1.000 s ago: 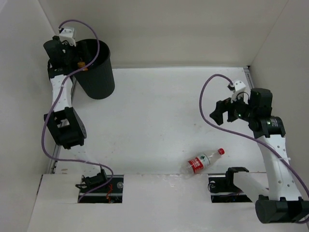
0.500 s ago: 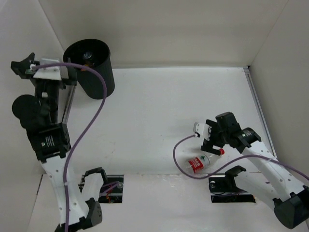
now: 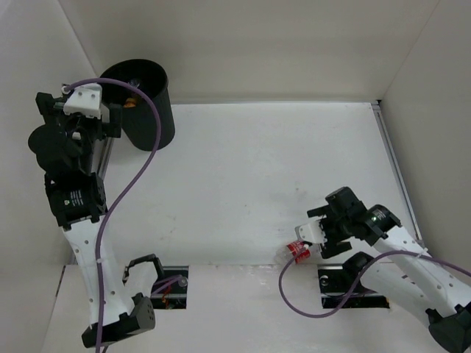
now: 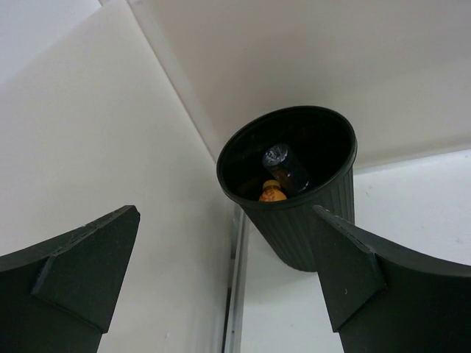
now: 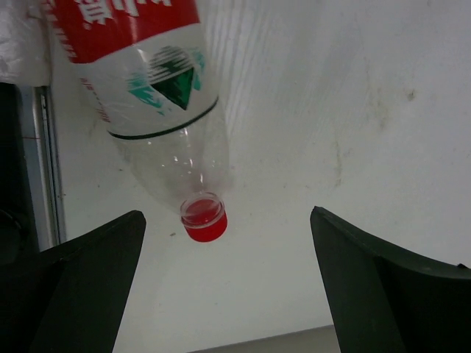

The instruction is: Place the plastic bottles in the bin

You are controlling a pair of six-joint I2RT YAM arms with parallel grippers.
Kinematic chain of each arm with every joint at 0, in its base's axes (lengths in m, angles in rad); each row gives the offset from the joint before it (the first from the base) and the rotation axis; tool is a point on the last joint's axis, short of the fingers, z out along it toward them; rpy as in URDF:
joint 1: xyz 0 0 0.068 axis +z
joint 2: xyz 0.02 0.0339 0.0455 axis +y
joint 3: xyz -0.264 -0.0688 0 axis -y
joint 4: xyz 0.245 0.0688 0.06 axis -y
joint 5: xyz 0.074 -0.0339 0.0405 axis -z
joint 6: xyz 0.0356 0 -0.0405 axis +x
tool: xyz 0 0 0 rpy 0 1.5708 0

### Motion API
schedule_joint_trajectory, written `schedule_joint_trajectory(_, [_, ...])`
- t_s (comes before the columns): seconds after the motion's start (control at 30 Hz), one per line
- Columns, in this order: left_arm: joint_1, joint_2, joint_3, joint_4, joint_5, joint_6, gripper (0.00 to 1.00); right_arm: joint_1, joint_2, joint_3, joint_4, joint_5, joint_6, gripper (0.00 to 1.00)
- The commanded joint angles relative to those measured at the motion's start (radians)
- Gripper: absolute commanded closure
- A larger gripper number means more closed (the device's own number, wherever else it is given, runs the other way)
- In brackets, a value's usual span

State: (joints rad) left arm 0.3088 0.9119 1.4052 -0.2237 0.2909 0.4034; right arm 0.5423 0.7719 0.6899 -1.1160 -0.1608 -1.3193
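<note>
The red-label bottle (image 5: 147, 81) lies on the desk (image 3: 235, 169) by the near edge. It sits off-centre between your right jaws, which hang wide open and empty about its cap end. Slide them over so the body sits midway, drop, then close across the label rather than the tapering neck. Far left, your left jaws, open and empty on the raised arm (image 3: 73, 198), face the bin (image 4: 294, 220), which holds an orange bottle (image 4: 271, 193).

red-label bottle (image 5: 158, 110) by the near edge of the table (image 3: 243, 162), right side | white characters on the red label (image 5: 121, 26), chopped off at the top of the right wrist view, can't read em tbh | teal triangle emblem (image 5: 163, 81) just under it, no legible words
</note>
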Motion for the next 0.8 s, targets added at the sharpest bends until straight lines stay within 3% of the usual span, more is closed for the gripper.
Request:
schedule_joint_trajectory(0.0, [0.0,0.002,0.063,0.026,-0.009,0.009,0.0,0.067,-0.046,-0.041,-0.048,-0.026,-0.014,0.0])
schedule_joint_trajectory(0.33, [-0.052,0.019,0.104,0.015,-0.036,0.0,0.0,0.253,0.0,-0.148,0.162,-0.013,0.193,0.0])
schedule_joint_trajectory(0.43, [-0.056,0.009,0.112,-0.008,-0.03,-0.003,0.0,0.255,0.041,-0.165,0.238,0.004,0.204,0.06])
schedule_joint_trajectory(0.63, [-0.07,0.013,0.106,-0.052,-0.032,0.006,0.0,0.261,0.159,-0.145,0.341,0.027,0.262,0.32])
schedule_joint_trajectory(0.73, [-0.102,0.019,0.077,-0.057,-0.048,-0.009,0.0,0.261,0.211,-0.084,0.373,0.023,0.324,0.66])
schedule_joint_trajectory(0.77, [-0.115,0.019,0.066,-0.057,-0.058,-0.023,0.0,0.261,0.227,-0.055,0.378,0.015,0.344,0.71])
